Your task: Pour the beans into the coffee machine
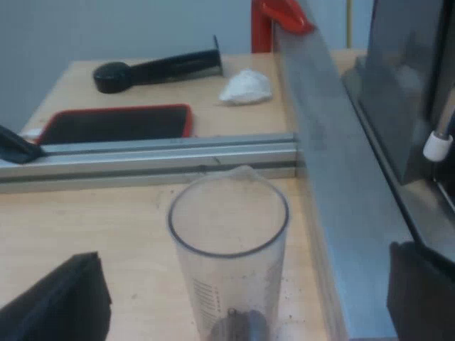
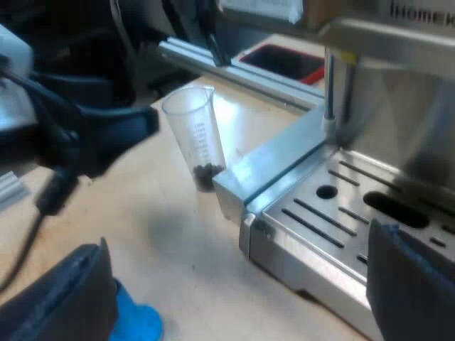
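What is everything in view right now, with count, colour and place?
table: one, light wood, under everything
espresso machine: one, silver, on the table
measuring glass: one, clear, upright by the machine's drip tray
beans: few, dark, in the glass's bottom
metal rail: one, silver, behind the glass
red-rimmed tray: one, black, beyond the rail
black tool: one, black, lying beyond the tray
white wad: one, white, near the black tool
blue object: one, blue, on the table by the right gripper
left gripper: one, black, open, facing the glass
right gripper: one, black, open, near the machine's corner
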